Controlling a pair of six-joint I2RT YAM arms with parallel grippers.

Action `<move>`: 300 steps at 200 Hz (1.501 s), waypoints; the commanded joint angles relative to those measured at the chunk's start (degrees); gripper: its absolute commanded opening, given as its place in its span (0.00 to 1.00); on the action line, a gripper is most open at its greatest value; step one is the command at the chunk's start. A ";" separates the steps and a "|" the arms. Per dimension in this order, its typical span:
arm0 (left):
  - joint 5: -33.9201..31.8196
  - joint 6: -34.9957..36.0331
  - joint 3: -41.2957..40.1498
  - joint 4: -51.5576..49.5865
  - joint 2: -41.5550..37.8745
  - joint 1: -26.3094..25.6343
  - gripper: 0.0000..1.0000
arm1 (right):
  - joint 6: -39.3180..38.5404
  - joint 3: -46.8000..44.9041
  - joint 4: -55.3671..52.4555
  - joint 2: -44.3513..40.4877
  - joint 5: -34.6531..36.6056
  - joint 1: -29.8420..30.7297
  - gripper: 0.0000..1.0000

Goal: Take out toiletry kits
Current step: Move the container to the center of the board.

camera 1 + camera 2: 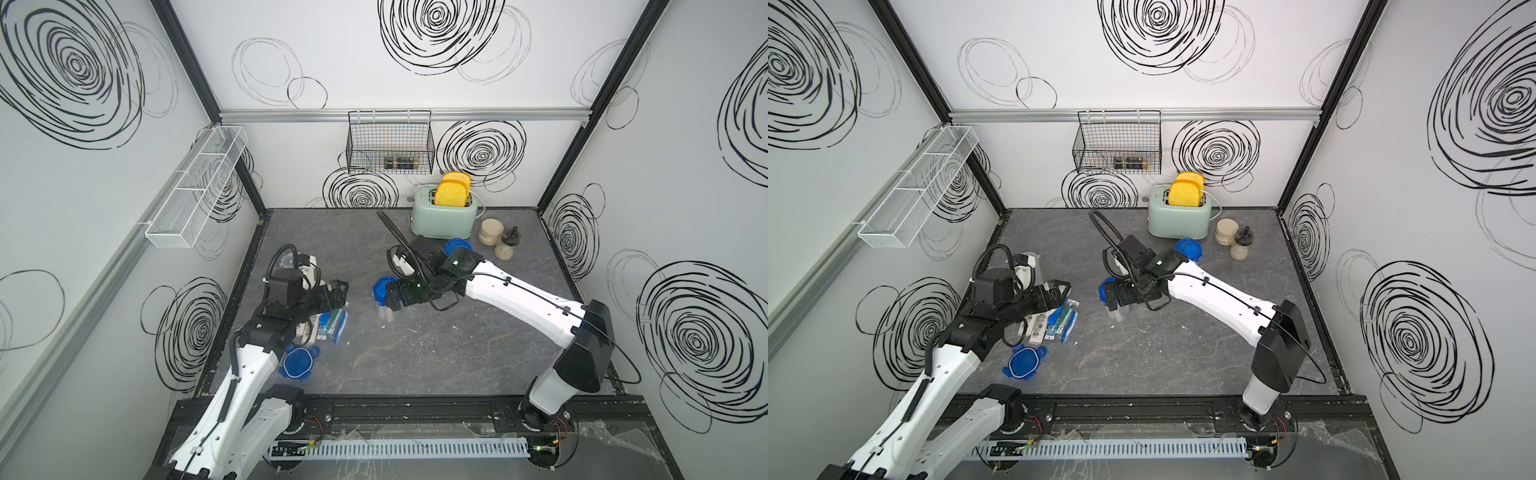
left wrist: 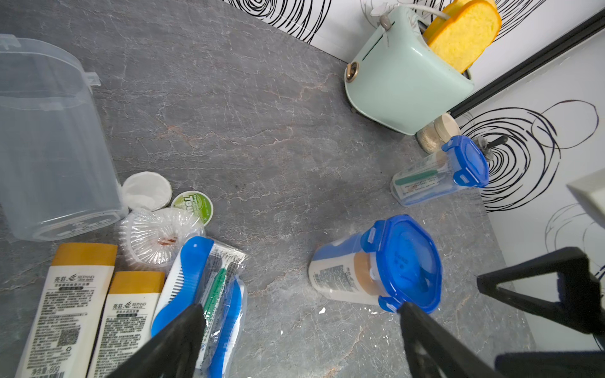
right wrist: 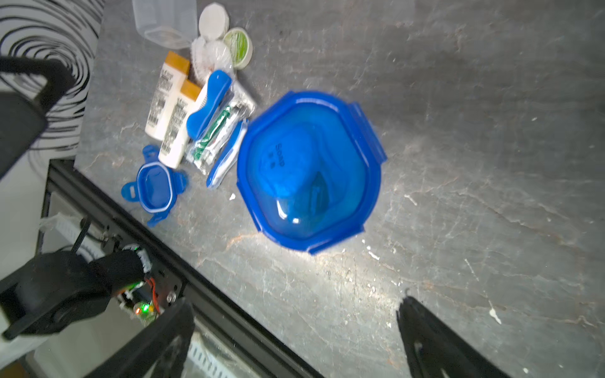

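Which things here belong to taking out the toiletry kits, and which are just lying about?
Job: cream bottles, toothbrush pack, green tin, empty container, loose blue lid, middle lidded container, back lidded container (both still packed).

Lying about: toaster, two jars, wire basket, mesh shelf.

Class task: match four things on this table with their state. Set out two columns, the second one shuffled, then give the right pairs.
Things
1 toaster
2 loose blue lid
3 clear container beside the loose toiletries
4 central lidded container

States
A lid clipped on, bottle inside
B empty, lid off
C holds two yellow slices
D flat on the table, off any container

Pairs: 1-C, 2-D, 3-B, 4-A
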 commanded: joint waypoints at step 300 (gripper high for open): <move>1.41 0.15 -0.04 2.50 -1.88 -3.66 0.97 | -6.63 -18.12 26.36 -4.70 -25.79 -3.45 0.90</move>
